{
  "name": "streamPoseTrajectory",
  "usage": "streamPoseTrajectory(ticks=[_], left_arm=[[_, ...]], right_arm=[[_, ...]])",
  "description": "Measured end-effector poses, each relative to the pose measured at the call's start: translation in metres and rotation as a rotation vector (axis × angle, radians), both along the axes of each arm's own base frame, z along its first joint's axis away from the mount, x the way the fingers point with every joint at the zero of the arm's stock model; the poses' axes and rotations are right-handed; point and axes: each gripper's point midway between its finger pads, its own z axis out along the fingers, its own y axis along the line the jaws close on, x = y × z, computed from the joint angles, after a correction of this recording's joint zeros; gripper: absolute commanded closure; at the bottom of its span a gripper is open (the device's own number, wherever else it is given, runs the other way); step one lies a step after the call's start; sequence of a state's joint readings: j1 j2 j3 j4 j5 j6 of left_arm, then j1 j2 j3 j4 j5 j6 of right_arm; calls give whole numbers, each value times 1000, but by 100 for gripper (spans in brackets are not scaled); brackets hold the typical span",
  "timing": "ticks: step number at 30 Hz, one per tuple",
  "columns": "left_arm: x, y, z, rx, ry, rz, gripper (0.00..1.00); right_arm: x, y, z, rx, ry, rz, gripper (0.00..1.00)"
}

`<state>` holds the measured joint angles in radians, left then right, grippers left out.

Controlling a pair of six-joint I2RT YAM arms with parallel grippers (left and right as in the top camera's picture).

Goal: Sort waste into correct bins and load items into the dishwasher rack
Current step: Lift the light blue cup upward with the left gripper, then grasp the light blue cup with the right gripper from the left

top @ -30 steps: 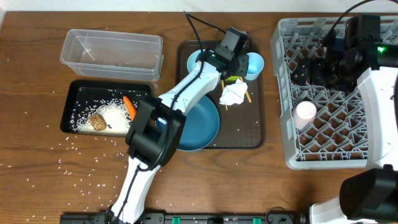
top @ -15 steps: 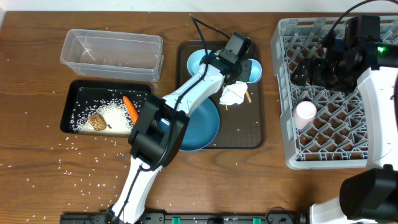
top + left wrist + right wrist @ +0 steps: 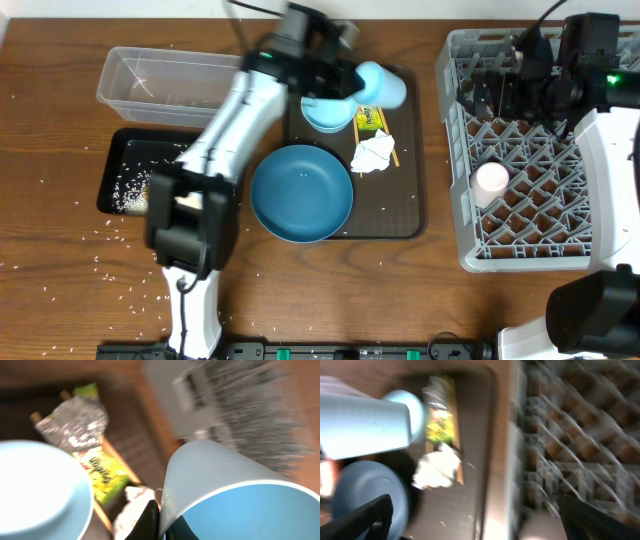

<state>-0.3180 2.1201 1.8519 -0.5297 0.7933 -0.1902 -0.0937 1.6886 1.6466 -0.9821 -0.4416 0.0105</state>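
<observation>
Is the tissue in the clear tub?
No, the tissue lies on the brown tray beside the wrapper.

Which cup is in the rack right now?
The pink cup, in the grey rack; the light-blue cup is in the left gripper over the brown tray.

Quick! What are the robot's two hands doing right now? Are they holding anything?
Left gripper: shut on the light-blue cup, pinching its rim.
Right gripper: open, holding nothing.
</observation>
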Motion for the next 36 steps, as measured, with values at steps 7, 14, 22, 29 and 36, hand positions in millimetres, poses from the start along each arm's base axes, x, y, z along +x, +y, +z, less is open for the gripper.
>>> streamPoseTrajectory(ticks=[7, 14, 22, 29, 36], left_arm=[[-13, 28, 45, -294, 34, -156, 94], [-29, 27, 68, -426, 40, -263, 94], [-38, 23, 77, -478, 35, -320, 94], [-43, 23, 84, -517, 34, -354, 94], [-47, 21, 88, -538, 37, -377, 94]], right_arm=[[16, 50, 25, 219, -200, 224, 1], [4, 113, 40, 420, -344, 488, 1], [-11, 158, 50, 492, -394, 628, 4], [-15, 172, 56, 504, -418, 667, 18], [-18, 183, 57, 505, -419, 687, 23]])
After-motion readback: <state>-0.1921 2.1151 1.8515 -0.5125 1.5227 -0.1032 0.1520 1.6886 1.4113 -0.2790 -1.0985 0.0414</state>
